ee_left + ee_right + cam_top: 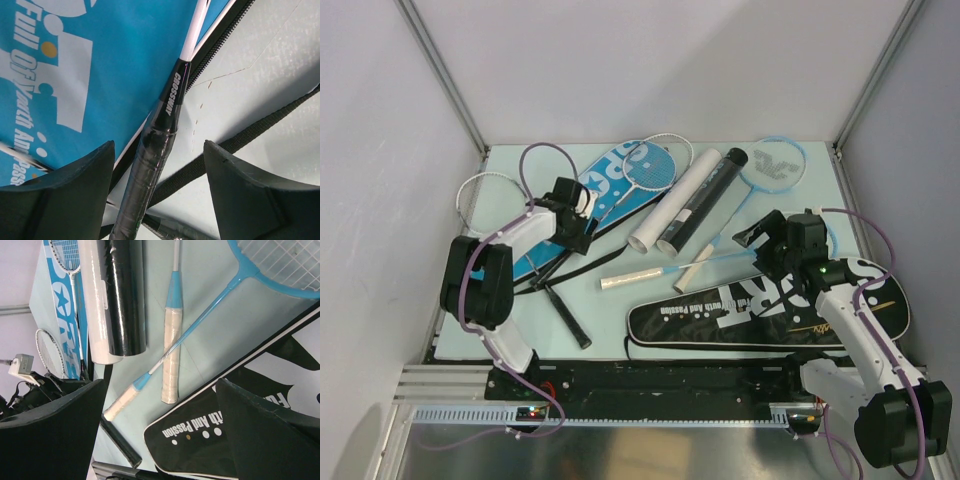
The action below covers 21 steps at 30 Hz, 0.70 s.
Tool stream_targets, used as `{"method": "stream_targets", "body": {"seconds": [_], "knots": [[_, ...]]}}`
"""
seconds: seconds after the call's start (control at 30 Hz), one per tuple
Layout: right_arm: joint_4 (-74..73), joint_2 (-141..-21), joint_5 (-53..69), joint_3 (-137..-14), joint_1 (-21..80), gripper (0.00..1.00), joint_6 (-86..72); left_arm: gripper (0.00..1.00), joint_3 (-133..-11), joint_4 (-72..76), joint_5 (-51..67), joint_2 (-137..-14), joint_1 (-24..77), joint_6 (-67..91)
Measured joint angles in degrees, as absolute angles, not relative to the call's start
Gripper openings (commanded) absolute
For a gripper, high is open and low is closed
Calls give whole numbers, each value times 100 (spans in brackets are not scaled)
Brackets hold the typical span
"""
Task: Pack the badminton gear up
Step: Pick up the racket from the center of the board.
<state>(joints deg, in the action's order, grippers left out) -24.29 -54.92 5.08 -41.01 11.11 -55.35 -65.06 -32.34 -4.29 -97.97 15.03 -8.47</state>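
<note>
My left gripper hangs low over the edge of the blue cover, its jaws open. A white racket's black-wrapped handle runs up between the fingers, apart from both. My right gripper is open and empty above the end of the black cover. Beyond it lie two light-blue rackets with pale crossed grips. The white tube and black tube lie side by side mid-table. No shuttlecock shows.
A black strap crosses the mat under the left fingers. A second black racket handle lies near the front edge. Grey walls and metal posts close in the mat on three sides.
</note>
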Motion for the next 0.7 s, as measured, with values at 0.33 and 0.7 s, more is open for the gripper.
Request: {"method": "stream_targets", "body": {"seconds": [0.33, 0.7], "knots": [[-2493, -5384, 548, -4071, 1131, 99, -5437, 48, -6506, -3234, -397, -10147, 1503, -832], [-2003, -4995, 982, -3922, 1603, 93, -5089, 1, -6506, -3671, -8, -9334, 1553, -902]]}}
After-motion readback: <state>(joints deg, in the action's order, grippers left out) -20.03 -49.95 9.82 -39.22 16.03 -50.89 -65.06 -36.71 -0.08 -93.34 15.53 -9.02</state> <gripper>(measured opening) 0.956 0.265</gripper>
